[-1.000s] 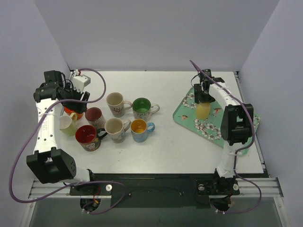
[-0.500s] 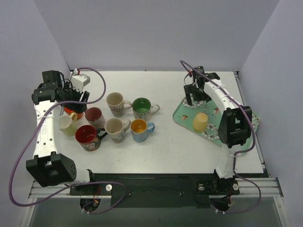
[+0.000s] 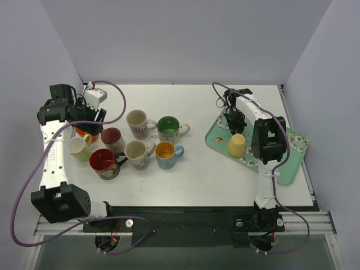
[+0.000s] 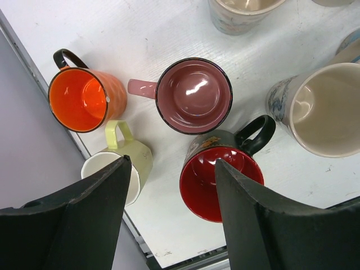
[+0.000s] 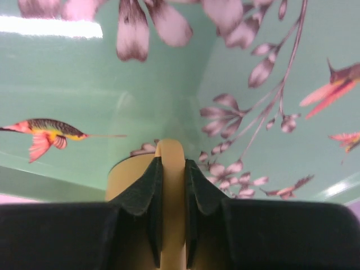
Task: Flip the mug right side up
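On green tray (image 3: 216, 135): pale yellow mug (image 3: 237, 145).
My right tool (image 5: 171, 169) pinches its handle (image 5: 170, 151); left tool (image 4: 171, 163) spread wide.

R jaws reclosed on mug (image 3: 237, 145) handle (image 5: 170, 169).

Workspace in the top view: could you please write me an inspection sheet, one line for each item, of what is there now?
Surface: white table; flowered green tray at its right.
Job's things: yellow mug on the tray, no open mouth facing up.
Clutter: eight upright mugs grouped at left.
Grippers: left gripper open above the mugs, holding nothing; right gripper shut on the yellow mug's handle.
Cables: purple cable looping by the left arm; another along the right arm.
Surroundings: plain pale walls; nothing else seen.
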Tool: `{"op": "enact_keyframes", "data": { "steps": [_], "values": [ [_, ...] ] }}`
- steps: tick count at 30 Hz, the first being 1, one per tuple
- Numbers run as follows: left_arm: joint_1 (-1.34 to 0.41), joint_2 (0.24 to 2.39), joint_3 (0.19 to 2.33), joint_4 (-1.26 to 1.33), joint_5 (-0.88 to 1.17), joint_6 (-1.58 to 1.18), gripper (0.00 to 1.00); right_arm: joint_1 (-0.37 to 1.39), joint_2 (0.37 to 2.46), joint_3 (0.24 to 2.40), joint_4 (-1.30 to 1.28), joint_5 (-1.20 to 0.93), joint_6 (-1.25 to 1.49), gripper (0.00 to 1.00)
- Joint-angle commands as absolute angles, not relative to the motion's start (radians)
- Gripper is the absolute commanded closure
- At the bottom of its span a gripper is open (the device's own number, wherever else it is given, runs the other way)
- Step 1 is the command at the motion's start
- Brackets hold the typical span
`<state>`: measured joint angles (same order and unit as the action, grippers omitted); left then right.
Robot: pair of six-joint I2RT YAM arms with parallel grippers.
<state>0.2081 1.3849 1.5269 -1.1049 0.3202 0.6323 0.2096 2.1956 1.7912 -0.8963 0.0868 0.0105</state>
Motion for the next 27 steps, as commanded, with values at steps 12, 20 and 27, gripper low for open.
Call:
{"op": "enact_keyframes", "data": {
  "steps": [12,20,27],
  "values": [
    [0.154,1.359,1.604,-1.203,0.552,0.632,0.28,0.222,1.673,1.464,-0.565,-0.044,-0.022,1.0],
    [-0.092,1.387,1.684,-1.187,0.836,0.554,0.26,0.235,1.376,1.189,-0.195,-0.141,-0.012,1.0],
    [-0.3,1.446,1.724,-0.988,1.027,0.338,0.19,0.311,1.165,1.187,-0.129,-0.392,0.106,1.0]
  ]
}}
